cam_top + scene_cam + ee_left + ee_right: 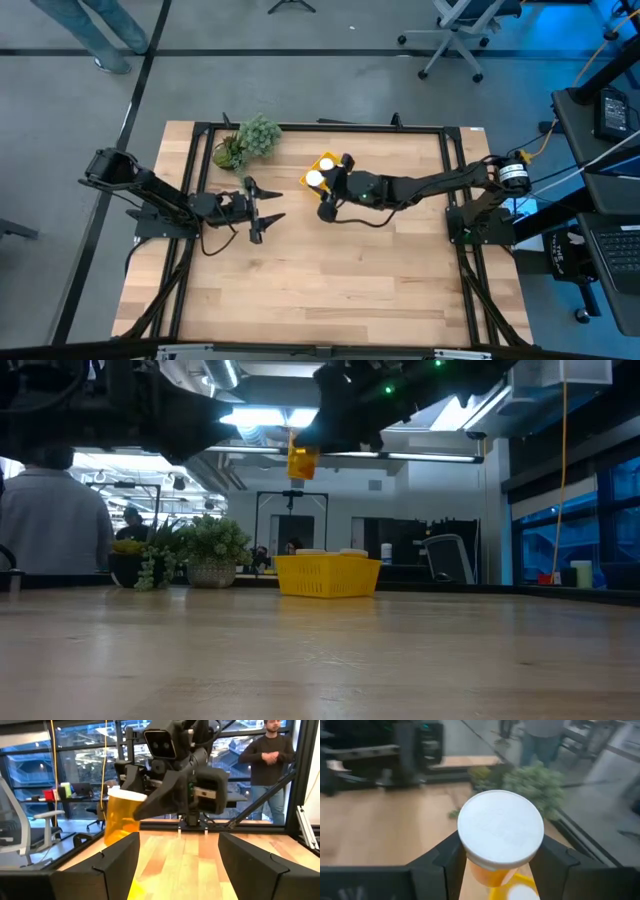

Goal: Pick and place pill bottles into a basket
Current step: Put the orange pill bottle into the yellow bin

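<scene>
My right gripper [322, 188] is shut on an orange pill bottle with a white cap [500, 827]. It holds the bottle high above the yellow basket [327, 575], as the low view shows [302, 460]. The basket stands at the table's far middle [322, 160]. White caps of two other bottles [310, 551] [352, 551] show above its rim, and one shows below the held bottle [522, 892]. My left gripper [265, 212] is open and empty, left of the basket, pointing at it. My right gripper pinches the bottle's orange body just under the cap [490, 870] between its two fingers [447, 857], one on each side. The fingers come from the table's right. The bottle is lifted clear and nearly upright, cap up [125, 795], above the basket.
A green leafy plant in a pot [250, 140] stands at the far left, close to the basket. A black frame [455, 160] runs round the table. People stand beyond the table [267, 755] [50, 510]. Bare wood [330, 280] lies toward the near edge.
</scene>
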